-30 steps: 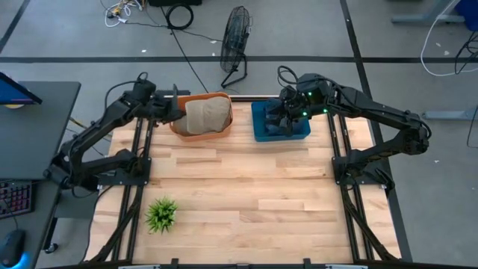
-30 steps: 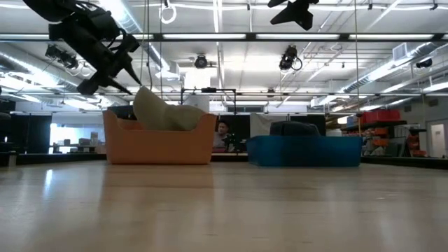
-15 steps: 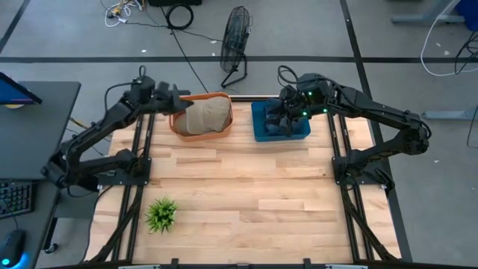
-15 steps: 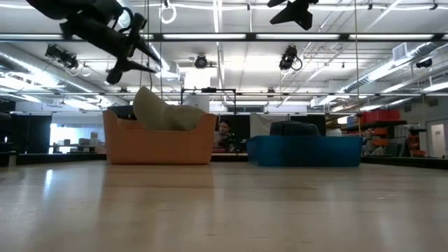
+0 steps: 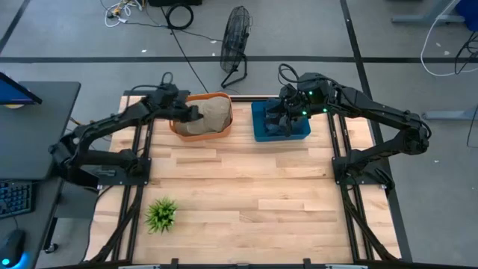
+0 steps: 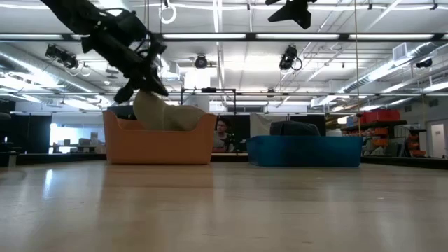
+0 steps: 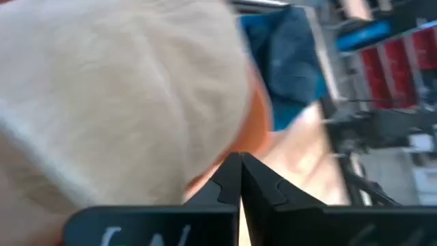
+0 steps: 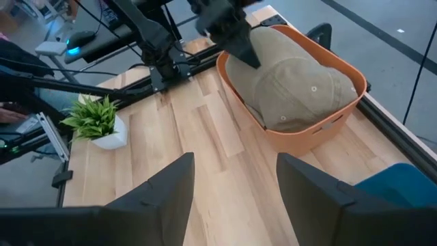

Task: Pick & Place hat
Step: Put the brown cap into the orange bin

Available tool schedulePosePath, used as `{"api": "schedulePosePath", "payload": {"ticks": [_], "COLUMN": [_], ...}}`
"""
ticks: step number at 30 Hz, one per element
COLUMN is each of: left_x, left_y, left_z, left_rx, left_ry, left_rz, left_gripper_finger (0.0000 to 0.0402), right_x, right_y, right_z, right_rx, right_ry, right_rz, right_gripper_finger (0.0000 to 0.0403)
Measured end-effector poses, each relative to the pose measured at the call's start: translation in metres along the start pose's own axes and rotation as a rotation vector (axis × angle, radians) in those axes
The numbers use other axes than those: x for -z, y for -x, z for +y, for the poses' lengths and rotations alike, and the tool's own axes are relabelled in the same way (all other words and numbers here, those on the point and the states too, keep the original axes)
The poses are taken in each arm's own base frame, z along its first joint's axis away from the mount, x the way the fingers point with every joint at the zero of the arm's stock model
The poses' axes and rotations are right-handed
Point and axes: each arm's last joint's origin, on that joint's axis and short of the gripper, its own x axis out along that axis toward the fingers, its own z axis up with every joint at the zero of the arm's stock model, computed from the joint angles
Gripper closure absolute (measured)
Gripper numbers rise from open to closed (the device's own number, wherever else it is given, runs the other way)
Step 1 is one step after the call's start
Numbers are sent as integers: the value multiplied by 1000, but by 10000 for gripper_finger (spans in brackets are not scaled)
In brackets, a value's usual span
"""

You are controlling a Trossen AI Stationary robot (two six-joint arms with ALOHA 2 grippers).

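A beige hat lies crown up in an orange basket at the table's far edge, bulging above its rim. My left gripper is shut, its tips at the hat's left side near the top. My right gripper hangs open over the blue bin, which stands to the right of the basket. Nothing is between its fingers. My left gripper slants down from the table's left onto the hat's crown. In the left wrist view its shut fingers show no cloth between them. Whether the tips touch or pinch the hat, I cannot tell.
A small green plant in a white pot stands near the table's front left. Something dark lies in the blue bin. A fan stands on the floor beyond the far edge. Bare wood spans the table's middle and near side.
My left gripper has swung from the basket's left edge toward the table's right, over the rim, to the hat's crown. Its fingers, spread half a second ago, have shut. The hat and my right gripper have stayed where they were.
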Motion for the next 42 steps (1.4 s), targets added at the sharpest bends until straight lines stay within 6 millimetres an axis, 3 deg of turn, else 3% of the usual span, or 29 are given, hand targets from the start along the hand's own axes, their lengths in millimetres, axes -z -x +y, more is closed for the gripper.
{"api": "schedulePosePath", "payload": {"ticks": [7, 16, 24, 28, 34, 42], "left_x": [8, 6, -1, 0, 7, 9], "left_y": [-9, -5, 14, 30, 35, 19], "left_z": [20, 29, 1, -10, 2, 18], "left_rx": [-253, -328, -155, -201, -387, -547], "left_ry": [65, 116, 58, -8, 7, 23], "left_rz": [41, 29, -106, -121, -72, 2], "left_gripper_finger": [397, 398, 399, 399, 399, 399], "right_x": [0, 1, 3, 4, 4, 3], "right_y": [0, 0, 0, 0, 0, 0], "right_z": [0, 0, -1, -1, -1, -1], "right_rx": [0, 2, 7, 8, 8, 8], "right_ry": [-4, -6, -11, -12, -12, -12], "right_rz": [2, 7, 31, 36, 36, 34], "right_gripper_finger": [190, 190, 190, 190, 190, 190]}}
